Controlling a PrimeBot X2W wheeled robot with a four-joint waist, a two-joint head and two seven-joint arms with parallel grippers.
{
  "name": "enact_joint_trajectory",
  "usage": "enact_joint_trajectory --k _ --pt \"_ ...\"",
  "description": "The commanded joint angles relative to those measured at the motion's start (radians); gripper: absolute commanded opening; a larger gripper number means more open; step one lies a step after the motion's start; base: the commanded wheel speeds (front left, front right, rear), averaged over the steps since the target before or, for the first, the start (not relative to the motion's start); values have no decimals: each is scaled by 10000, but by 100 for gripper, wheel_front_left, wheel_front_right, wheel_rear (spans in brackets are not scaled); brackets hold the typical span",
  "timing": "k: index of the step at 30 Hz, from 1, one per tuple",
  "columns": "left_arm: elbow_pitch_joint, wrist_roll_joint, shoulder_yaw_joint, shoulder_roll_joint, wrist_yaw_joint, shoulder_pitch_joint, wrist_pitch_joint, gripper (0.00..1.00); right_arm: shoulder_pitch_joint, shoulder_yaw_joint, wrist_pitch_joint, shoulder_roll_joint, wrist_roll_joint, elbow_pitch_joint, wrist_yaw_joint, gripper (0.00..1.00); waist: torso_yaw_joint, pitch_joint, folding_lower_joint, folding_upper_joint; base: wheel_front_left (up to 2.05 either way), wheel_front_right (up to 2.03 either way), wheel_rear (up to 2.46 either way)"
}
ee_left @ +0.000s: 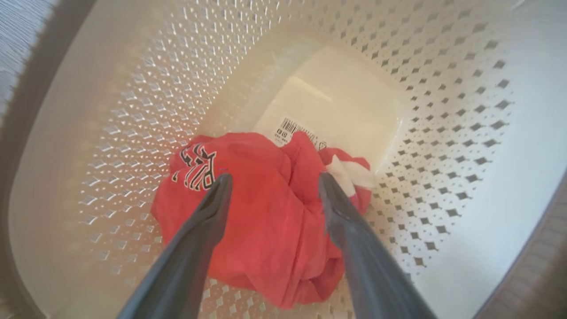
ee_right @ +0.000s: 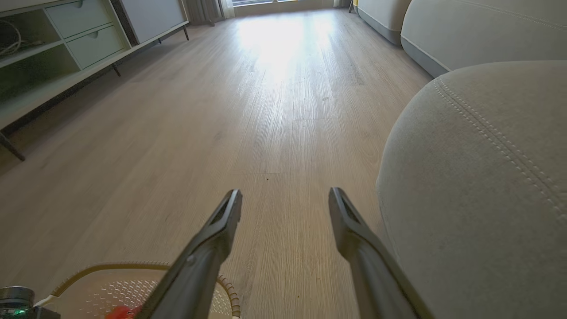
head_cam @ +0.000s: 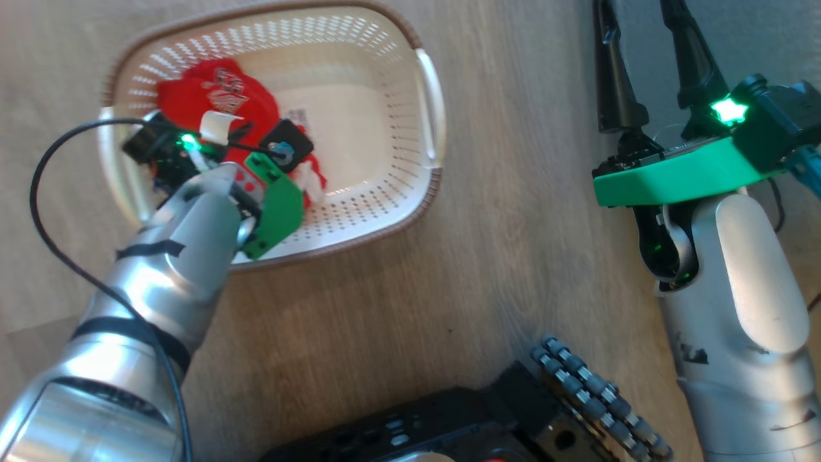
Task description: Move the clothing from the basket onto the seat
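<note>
The clothing (ee_left: 266, 217), a crumpled bundle of soft red fabric, lay in one end of the cream plastic basket (ee_left: 133, 110) with perforated walls, which stood on the pale wooden floor (ee_right: 266, 110). It looked light and limp, likely to sag and trail loose ends over the rim when lifted. The raised fold at its middle seemed the best place to pinch, gathering several layers at once. Lettering showed on one fold near the left finger, and a white patch peeked out at the far edge, beside a barcode sticker on the base. The left claw (ee_left: 272, 179) stood wide, its tips astride the bundle, not yet closed. The right claw (ee_right: 285, 195) was wide and empty above the floor, beside the grey upholstered seat (ee_right: 478, 177).
</note>
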Motion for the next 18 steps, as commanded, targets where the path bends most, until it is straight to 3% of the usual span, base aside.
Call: enact_joint_trajectory --k 1,9,18 --pt "248 343 -129 345 269 -172 320 100 107 221 -67 138 195 -390 -4 100 -489 473 -1 1 0 0 0" --pt "1042 1416 -1165 889 861 -850 1568 100 -3 358 -67 138 626 -568 -4 100 -1000 1048 -1 1 0 0 0" --pt "1282 1811 -1745 1510 888 -976 2362 100 -102 409 -67 139 927 -764 -4 100 -1213 1427 -1 1 0 0 0"
